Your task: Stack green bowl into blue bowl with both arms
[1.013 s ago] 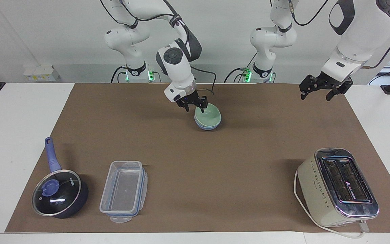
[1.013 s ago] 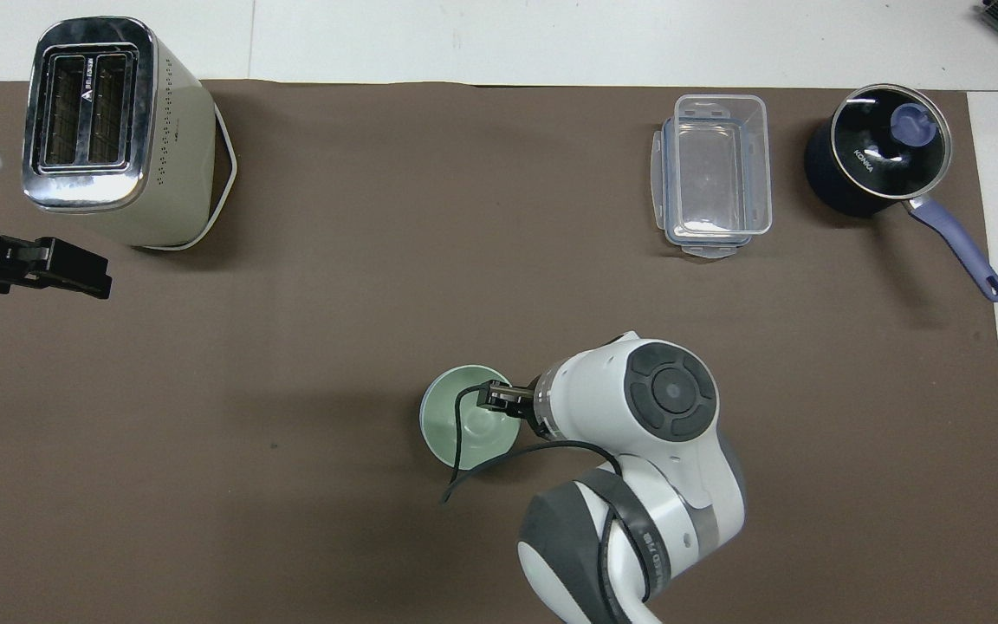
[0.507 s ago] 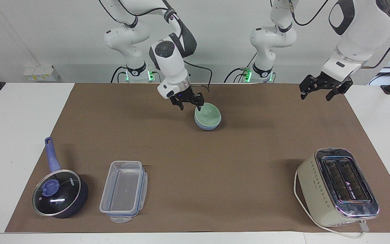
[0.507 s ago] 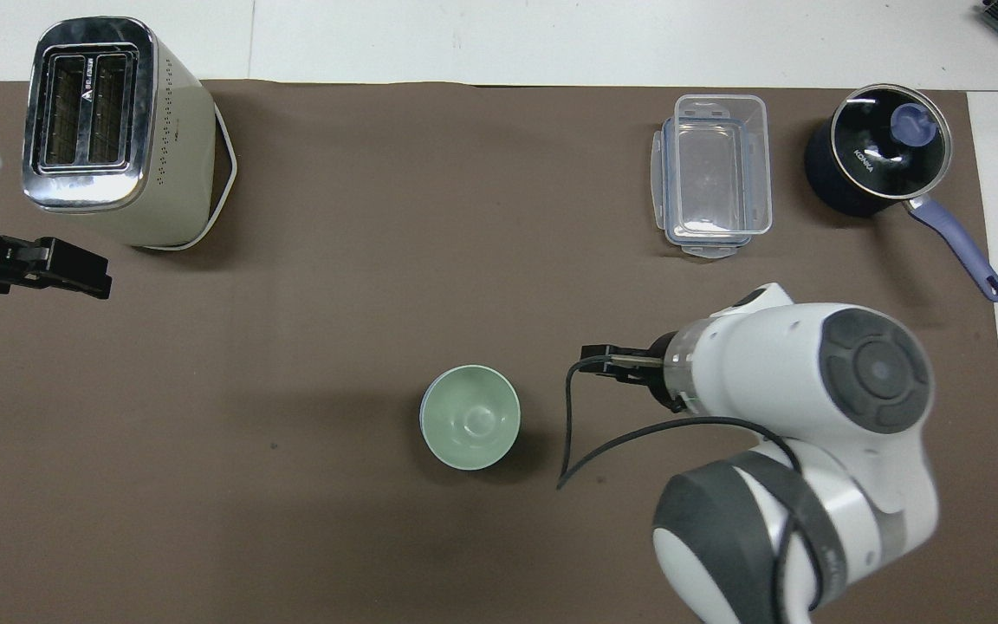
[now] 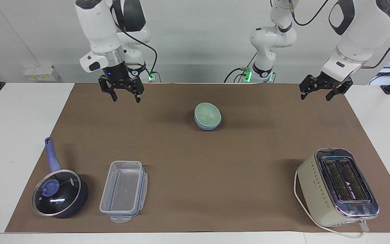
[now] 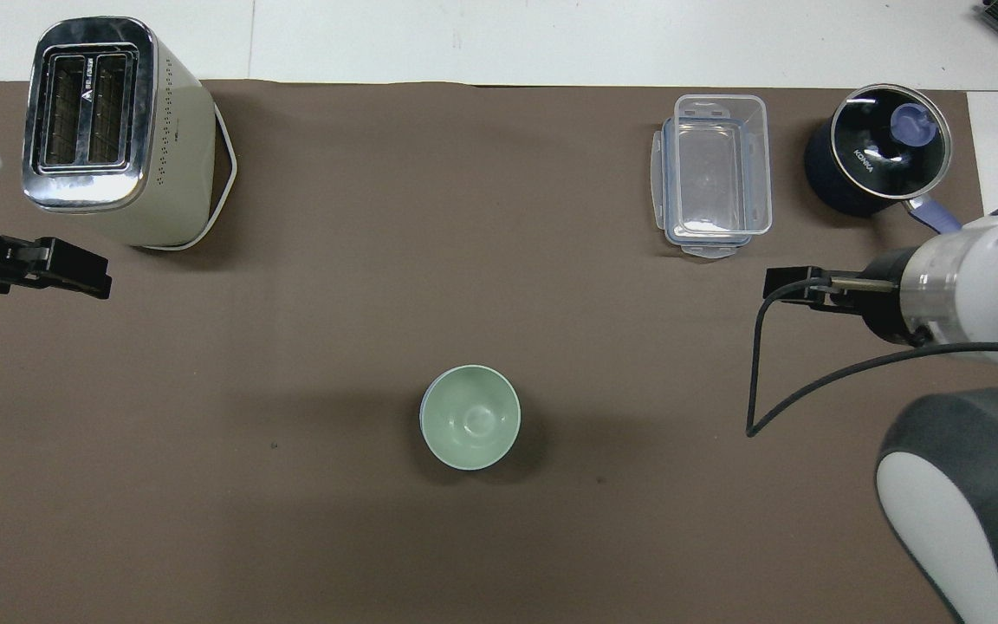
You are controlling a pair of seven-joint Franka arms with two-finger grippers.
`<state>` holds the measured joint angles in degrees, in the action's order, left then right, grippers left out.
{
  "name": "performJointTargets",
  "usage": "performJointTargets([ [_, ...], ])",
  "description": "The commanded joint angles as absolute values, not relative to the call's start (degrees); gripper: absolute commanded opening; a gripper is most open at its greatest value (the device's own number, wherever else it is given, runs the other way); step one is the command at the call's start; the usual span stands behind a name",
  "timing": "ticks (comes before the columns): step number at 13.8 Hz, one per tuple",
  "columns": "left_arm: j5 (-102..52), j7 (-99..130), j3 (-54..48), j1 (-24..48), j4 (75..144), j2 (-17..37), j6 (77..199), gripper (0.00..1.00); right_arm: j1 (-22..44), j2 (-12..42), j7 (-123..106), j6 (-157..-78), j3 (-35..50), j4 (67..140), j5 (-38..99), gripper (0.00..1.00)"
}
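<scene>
Above brown mat, raised spread right hand

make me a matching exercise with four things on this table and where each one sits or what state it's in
Things:
1. green bowl
2. toaster
3. pot
4. right gripper

Places or states:
A. at the left arm's end of the table
B. open, holding nothing
C. nested in the blue bowl
D. beside the clear container

Pairs: 1-C, 2-A, 3-D, 4-B

From overhead I see only a sliver of the blue bowl; the green bowl covers the rest.
</scene>
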<state>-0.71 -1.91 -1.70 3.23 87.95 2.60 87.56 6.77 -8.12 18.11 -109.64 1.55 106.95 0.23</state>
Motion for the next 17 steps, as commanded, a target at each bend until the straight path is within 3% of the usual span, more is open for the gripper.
performJointTargets([
  [1,-1.41,-1.49,-2.2,2.29,87.98,2.64,88.07,1.0,4.84,-5.28,16.79,-106.62,2.46,100.74,-1.93,1.0],
  [6,-1.41,-1.49,-2.2,2.29,87.98,2.64,88.07,1.0,3.17,-2.73,13.62,-93.01,2.37,89.57,-3.34,1.0],
  [17,-1.41,-1.49,-2.2,2.29,87.98,2.64,88.07,1.0,0.62,0.26,9.67,-86.31,1.67,84.29,-3.51,1.0],
])
